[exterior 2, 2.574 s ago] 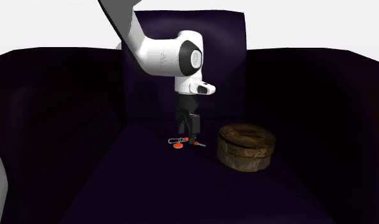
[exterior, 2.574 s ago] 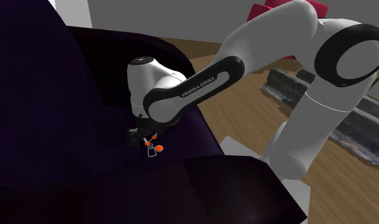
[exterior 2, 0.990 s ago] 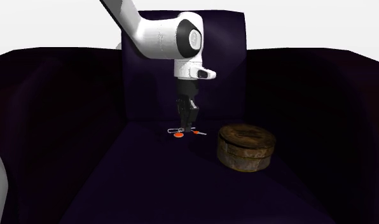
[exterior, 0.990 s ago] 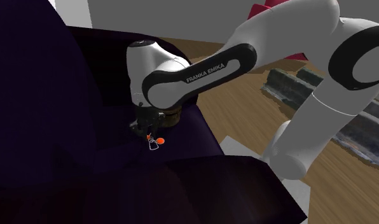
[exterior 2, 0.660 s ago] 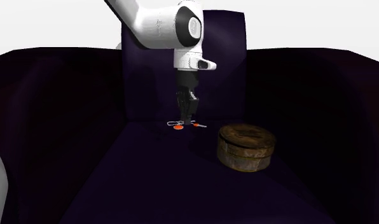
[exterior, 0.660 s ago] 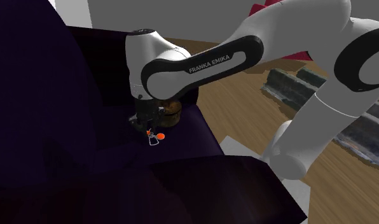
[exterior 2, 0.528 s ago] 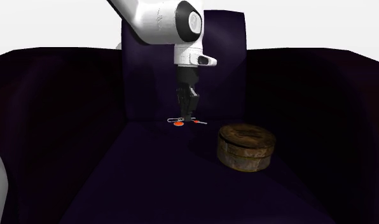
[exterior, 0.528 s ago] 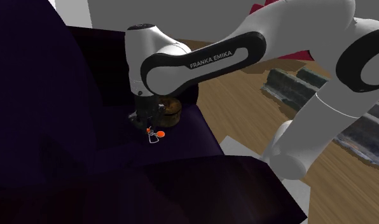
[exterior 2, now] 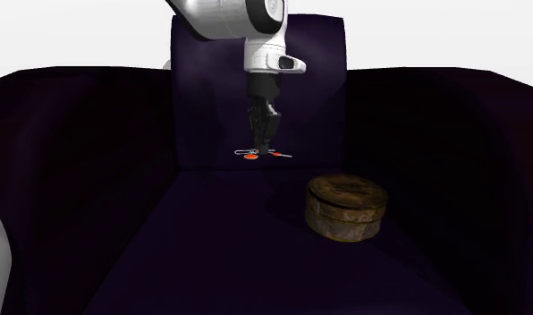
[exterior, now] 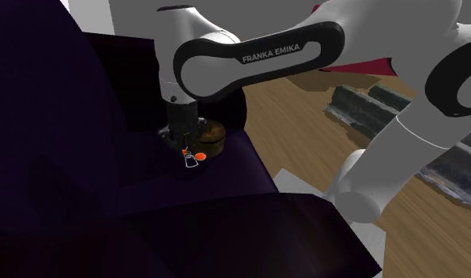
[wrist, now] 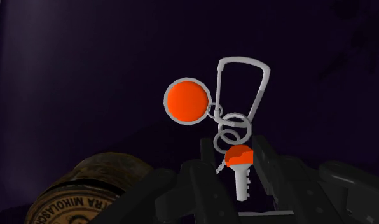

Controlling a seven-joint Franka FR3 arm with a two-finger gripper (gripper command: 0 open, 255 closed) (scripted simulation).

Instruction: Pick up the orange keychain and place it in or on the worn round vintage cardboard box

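Observation:
The orange keychain [exterior 2: 253,155] hangs in the air above the dark seat: an orange disc [wrist: 188,102], a silver carabiner [wrist: 242,83], rings and a key with an orange head [wrist: 239,158]. My gripper [wrist: 236,162] is shut on that key, and the disc and carabiner dangle beyond the fingertips. In the second exterior view the gripper [exterior 2: 263,146] points straight down in front of the backrest. The round brown worn box [exterior 2: 345,208] stands on the seat, lower and toward that view's right. In the shoulder view the keychain [exterior: 192,159] dangles just in front of the box [exterior: 210,139].
A dark purple armchair [exterior 2: 211,242] surrounds the work area, with a tall backrest [exterior 2: 309,80] and high armrests on both sides. Wooden floor [exterior: 305,150] and a grey rocky strip [exterior: 368,103] lie beyond the chair in the shoulder view.
The gripper has risen straight up from the seat with the keychain in it. The keychain now hangs clear of the cushion. The box has not moved.

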